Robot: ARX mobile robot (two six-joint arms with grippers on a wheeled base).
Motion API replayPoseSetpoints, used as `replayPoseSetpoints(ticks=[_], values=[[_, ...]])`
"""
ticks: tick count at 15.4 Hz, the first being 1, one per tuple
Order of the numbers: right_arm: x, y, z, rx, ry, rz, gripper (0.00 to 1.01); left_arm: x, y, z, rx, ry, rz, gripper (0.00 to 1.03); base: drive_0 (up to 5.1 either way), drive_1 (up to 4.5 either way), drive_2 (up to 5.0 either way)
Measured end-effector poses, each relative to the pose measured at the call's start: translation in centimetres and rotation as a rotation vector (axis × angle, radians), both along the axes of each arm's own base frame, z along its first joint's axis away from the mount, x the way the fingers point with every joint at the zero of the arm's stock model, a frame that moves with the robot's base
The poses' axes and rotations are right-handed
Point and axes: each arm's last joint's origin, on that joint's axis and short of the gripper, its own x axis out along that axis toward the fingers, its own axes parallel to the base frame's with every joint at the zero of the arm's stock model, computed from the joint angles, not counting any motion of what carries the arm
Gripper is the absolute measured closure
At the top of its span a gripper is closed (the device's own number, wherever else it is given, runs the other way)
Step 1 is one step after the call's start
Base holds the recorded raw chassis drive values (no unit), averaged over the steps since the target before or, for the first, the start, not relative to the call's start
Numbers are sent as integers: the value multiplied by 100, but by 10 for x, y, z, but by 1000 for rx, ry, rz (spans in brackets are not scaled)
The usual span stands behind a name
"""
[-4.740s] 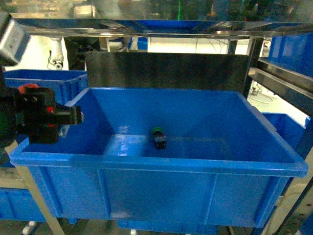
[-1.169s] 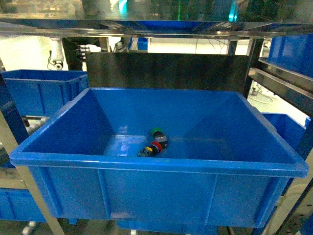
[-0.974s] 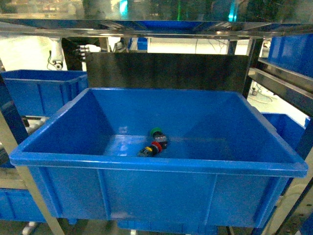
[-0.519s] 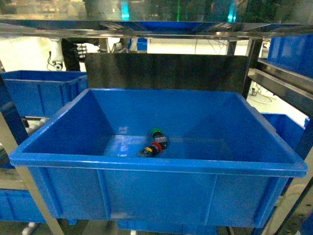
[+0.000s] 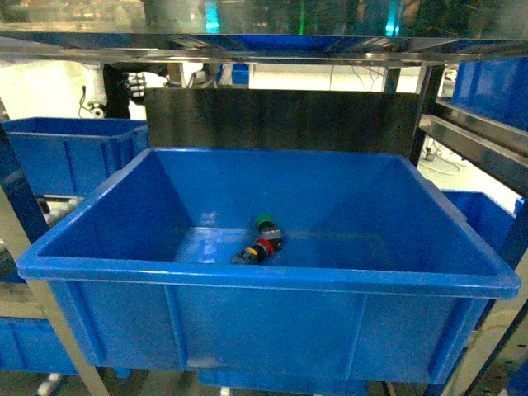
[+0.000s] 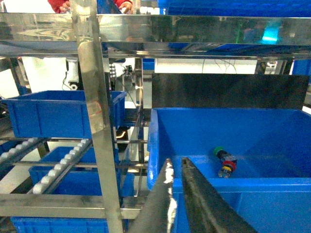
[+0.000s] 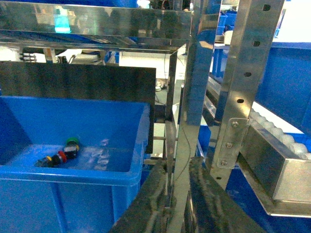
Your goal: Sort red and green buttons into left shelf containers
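Note:
The green button (image 5: pixel 265 222) and the red button (image 5: pixel 262 246) lie touching each other on the floor of a big blue container (image 5: pixel 264 276), near its middle. In the left wrist view the green button (image 6: pixel 219 151), the red button (image 6: pixel 229 166) and the container (image 6: pixel 154 145) sit ahead and to the right. My left gripper (image 6: pixel 177 162) hangs outside the container's near left corner, shut with nothing in it. The right wrist view has both buttons (image 7: pixel 61 155) to the left. My right gripper (image 7: pixel 180 166) stands shut and empty, facing a steel post. Neither gripper appears in the head view.
A dark panel (image 5: pixel 280 120) backs the container. Another blue bin (image 5: pixel 66 153) stands to the left, more bins (image 5: pixel 495 82) to the right. Steel shelf uprights (image 6: pixel 97 121) (image 7: pixel 194 97) and roller rails (image 6: pixel 58 165) (image 7: pixel 286 141) flank it. A steel shelf (image 5: pixel 264 45) runs overhead.
Earlier my left gripper held the red button over the container's left rim. The red button now lies beside the green one and the gripper has left the head view. Nothing moved during the last second.

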Motion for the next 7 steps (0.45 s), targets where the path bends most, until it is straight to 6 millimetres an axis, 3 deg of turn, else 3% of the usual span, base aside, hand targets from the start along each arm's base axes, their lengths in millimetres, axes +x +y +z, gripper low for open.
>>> replayPoseSetpoints(ticks=[5, 6, 7], values=[[0, 0, 0, 0, 0, 0, 45, 0, 0, 0, 0, 0, 0, 55, 0, 0, 0], [0, 0, 0, 0, 0, 0, 32, 0, 0, 0, 0, 0, 0, 42, 0, 0, 0], [0, 0, 0, 0, 0, 0, 6, 0, 0, 0, 0, 0, 0, 17, 0, 0, 0]])
